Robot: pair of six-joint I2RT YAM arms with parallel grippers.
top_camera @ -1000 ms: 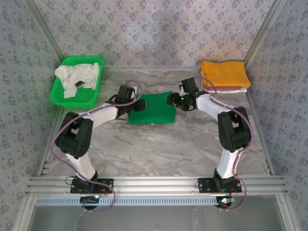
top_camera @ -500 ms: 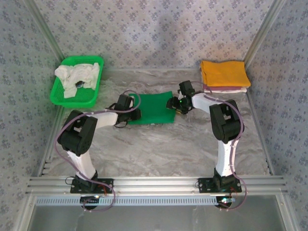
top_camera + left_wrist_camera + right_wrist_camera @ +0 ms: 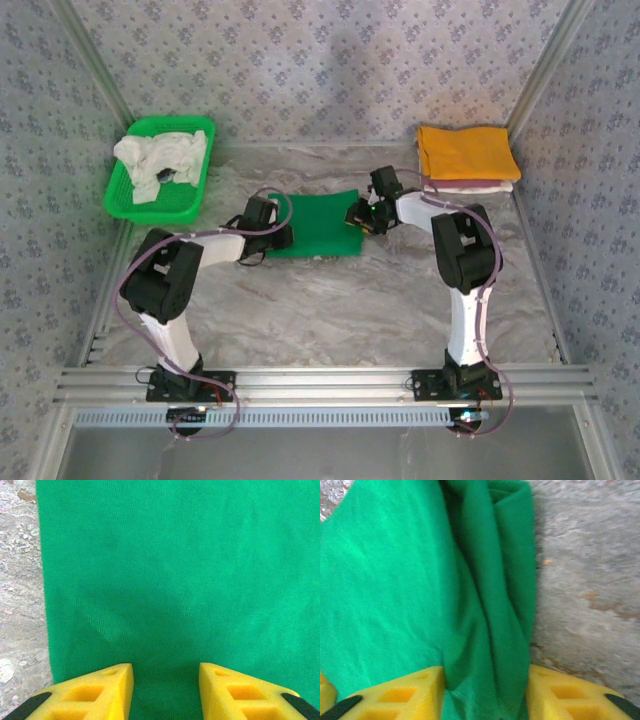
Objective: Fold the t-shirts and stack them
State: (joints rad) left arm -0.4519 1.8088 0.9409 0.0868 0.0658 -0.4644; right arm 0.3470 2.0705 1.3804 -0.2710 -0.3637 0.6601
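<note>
The bright green t-shirt (image 3: 318,224) lies folded in a flat rectangle at the middle of the table. My left gripper (image 3: 284,238) is at its left edge; in the left wrist view the gripper (image 3: 166,672) has green cloth (image 3: 175,580) running between its yellow fingers (image 3: 112,682). My right gripper (image 3: 357,217) is at the shirt's right edge. In the right wrist view that gripper (image 3: 485,672) is closing on a bunched fold of the green cloth (image 3: 495,605). An orange-yellow t-shirt (image 3: 465,151) tops a folded stack with pale shirts (image 3: 478,185) under it at the back right.
A green mesh basket (image 3: 122,195) at the back left holds crumpled whitish t-shirts (image 3: 160,157). Patterned walls and metal posts enclose the marbled table (image 3: 320,310). Bare table lies in front of the green shirt.
The green shirt has stayed in about the same place and lies flatter. Both grippers have settled at its side edges, and the right jaws have narrowed onto the fold.
</note>
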